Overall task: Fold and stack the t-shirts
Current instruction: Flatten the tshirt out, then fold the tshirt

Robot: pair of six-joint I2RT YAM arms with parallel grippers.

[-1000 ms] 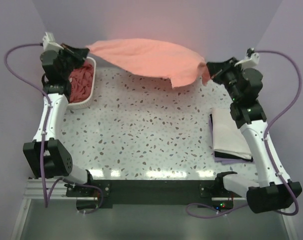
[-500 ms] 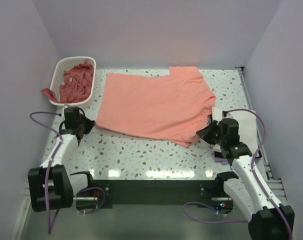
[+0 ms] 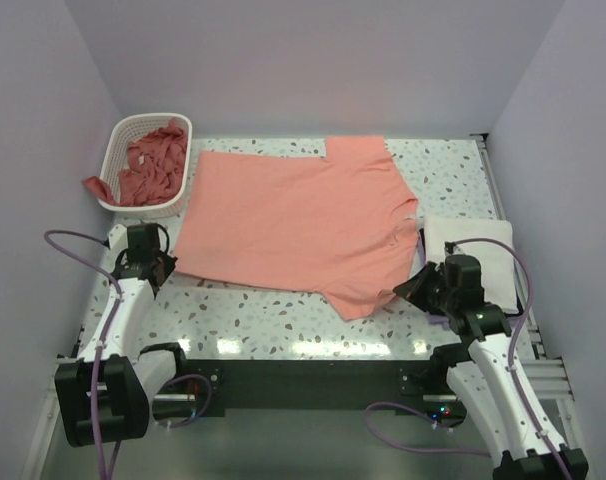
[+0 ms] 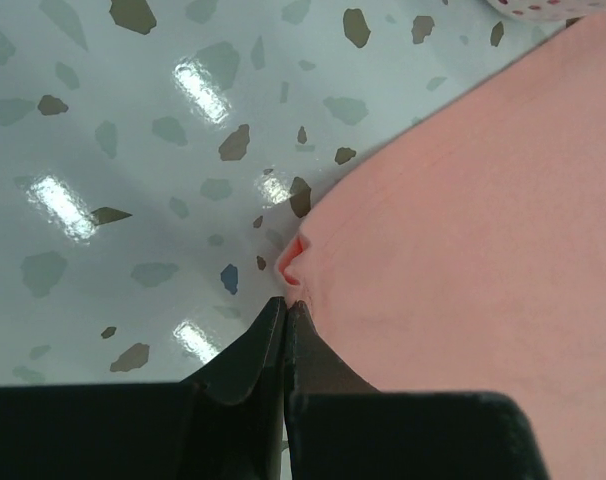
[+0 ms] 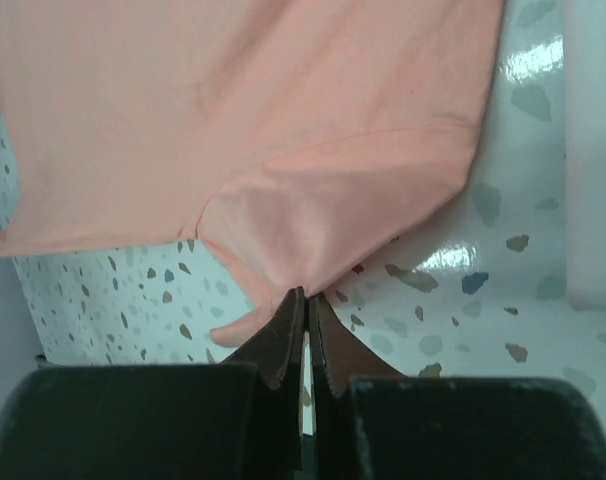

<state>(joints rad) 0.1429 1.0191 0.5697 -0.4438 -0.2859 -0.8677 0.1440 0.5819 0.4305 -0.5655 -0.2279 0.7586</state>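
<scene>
One salmon t-shirt point(image 3: 293, 225) lies spread flat mid-frame in the top view. The left gripper point(image 4: 286, 306) and right gripper point(image 5: 305, 298) each pinch its near edge. It looks light and limp, so corners and hems seem the best holds.

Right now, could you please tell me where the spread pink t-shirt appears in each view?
Top: pink t-shirt lies flat mid-table.
Left wrist: t-shirt fills the right side.
Right wrist: t-shirt fills the upper part.
Shared landmark: speckled table.
</scene>
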